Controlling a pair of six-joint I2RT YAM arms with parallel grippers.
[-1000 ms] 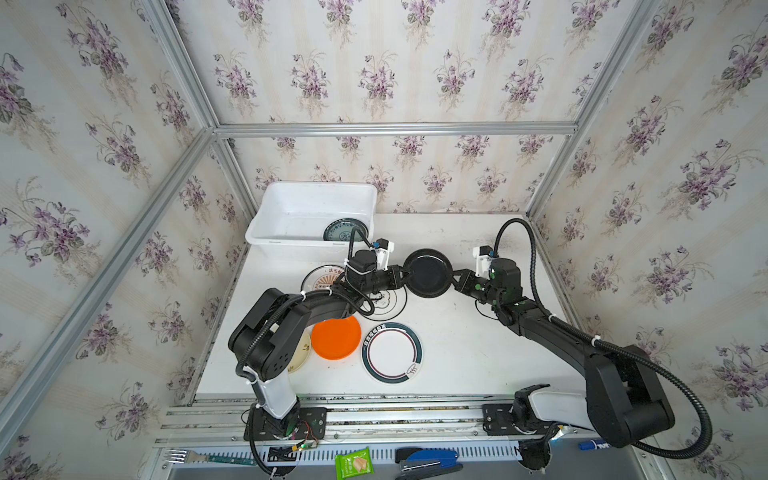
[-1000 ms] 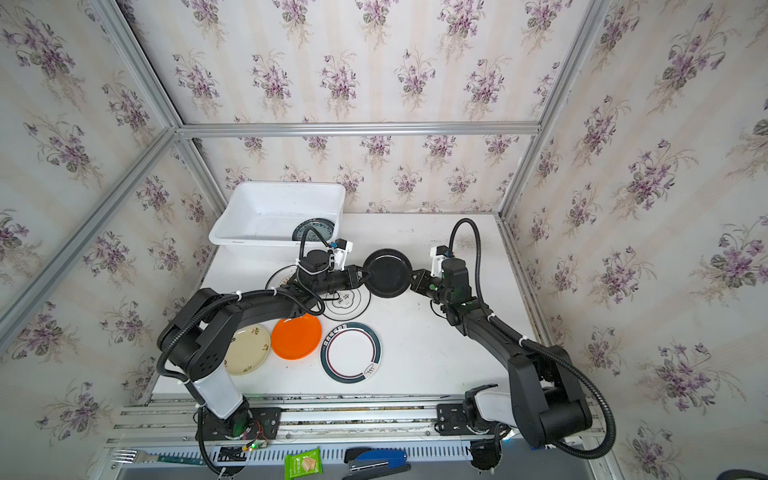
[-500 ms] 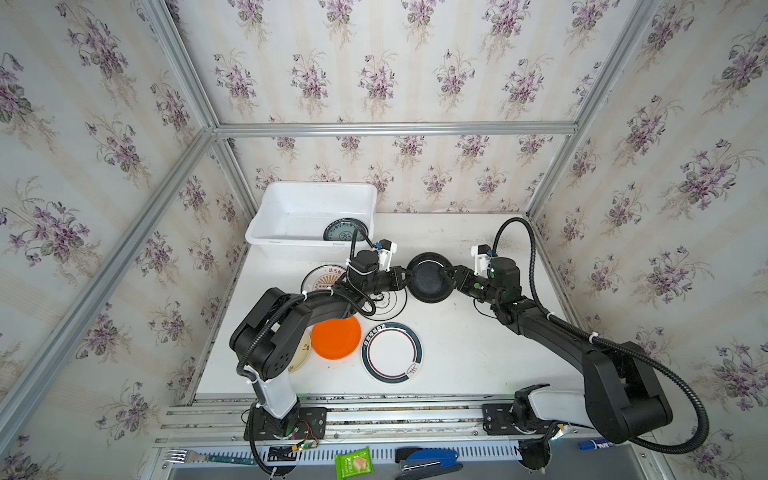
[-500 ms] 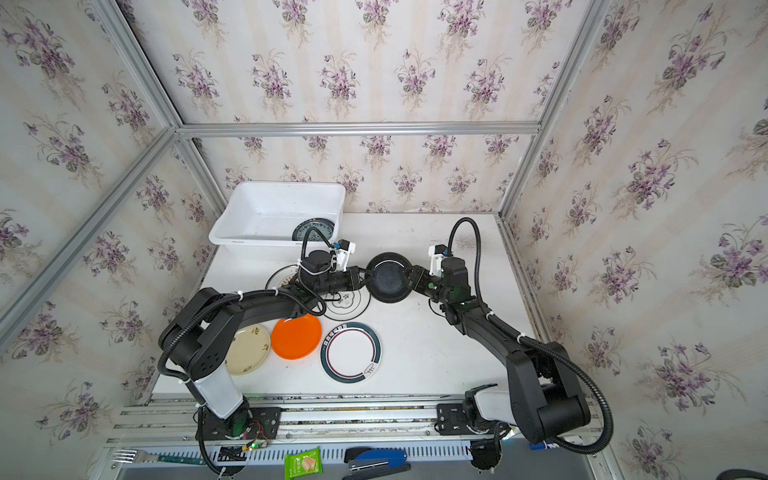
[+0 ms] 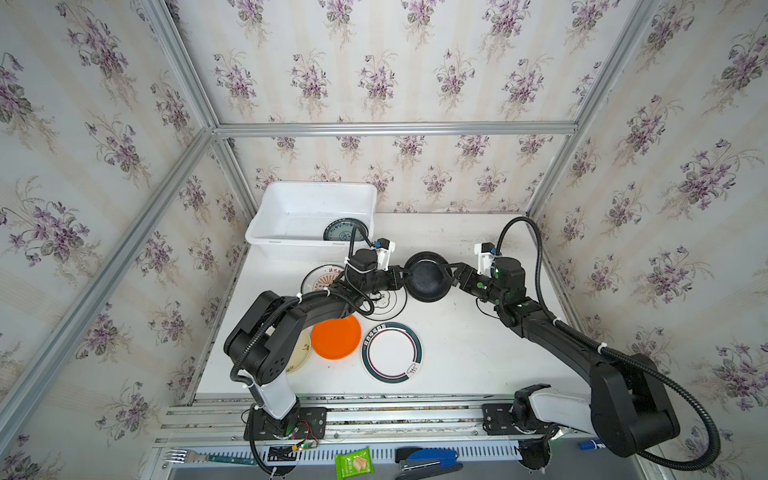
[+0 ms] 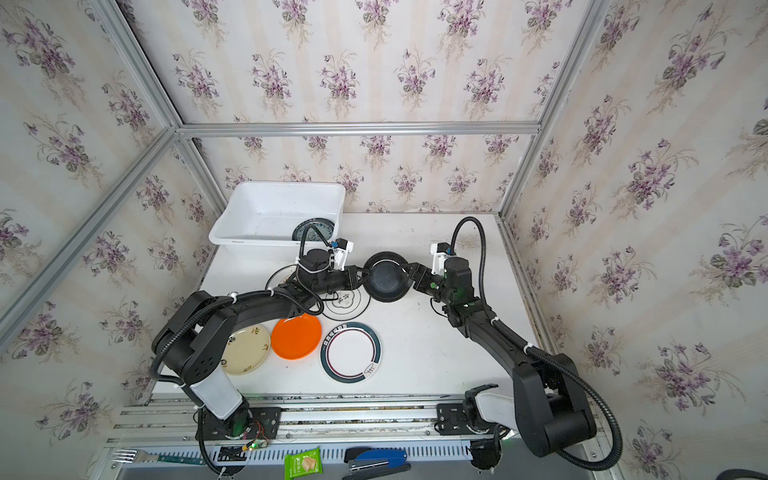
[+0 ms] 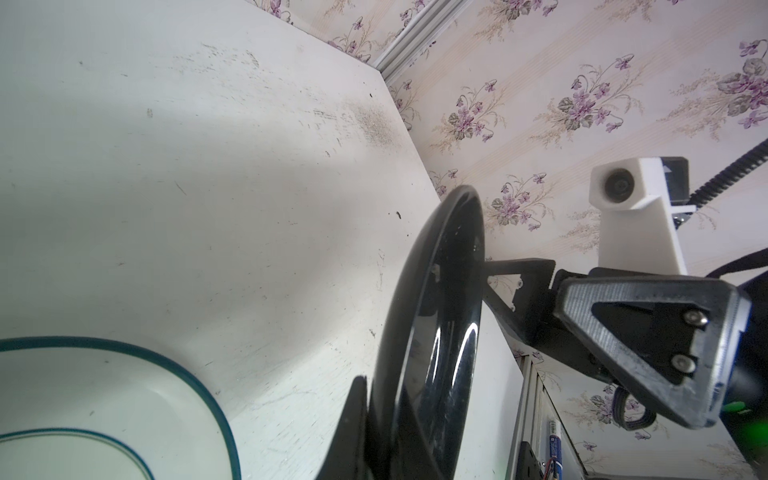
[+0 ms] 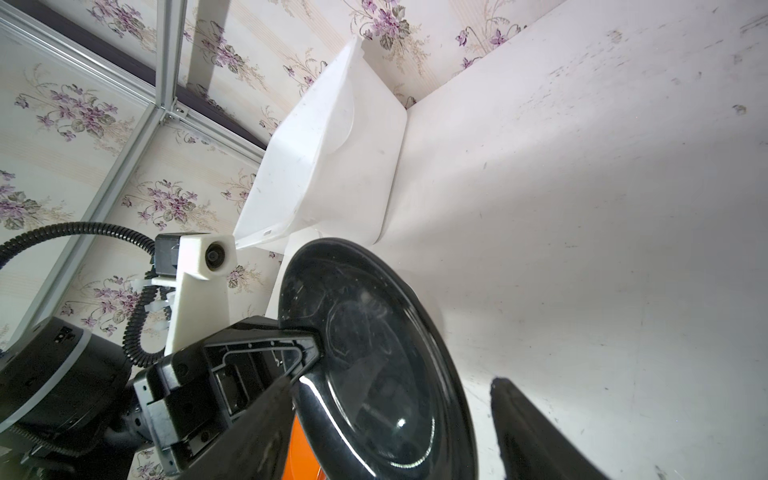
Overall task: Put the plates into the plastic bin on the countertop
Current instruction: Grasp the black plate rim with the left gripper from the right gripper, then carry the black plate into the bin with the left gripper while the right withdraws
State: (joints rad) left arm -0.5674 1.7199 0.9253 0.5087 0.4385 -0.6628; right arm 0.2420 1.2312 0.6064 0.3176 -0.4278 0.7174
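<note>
I have the left gripper (image 5: 404, 277) clamped on the black plate (image 5: 428, 277) by its rim. The right gripper (image 5: 454, 274) has its jaws apart, straddling the opposite rim without gripping. The plate hangs roughly flat over the mid countertop (image 5: 478, 353), toward the far edge. The plastic bin (image 5: 291, 248) sits at the far-left corner, so the left arm is nearer and I'd carry with it. The plate is glossy black and round, with a raised rim.

In a top view the left arm (image 5: 320, 301) covers part of the sunburst plate (image 5: 322, 278) and the emblem plate (image 5: 390, 301), and most of the cream plate (image 5: 303, 353). The near wall of the bin (image 5: 291, 251) cuts off the blue patterned plate (image 5: 340, 232). In the right wrist view the black plate (image 8: 374, 365) leaves only a sliver of the orange plate (image 8: 301, 453). Lettering on the teal-banded plate (image 5: 390, 353) is too small to read.
</note>
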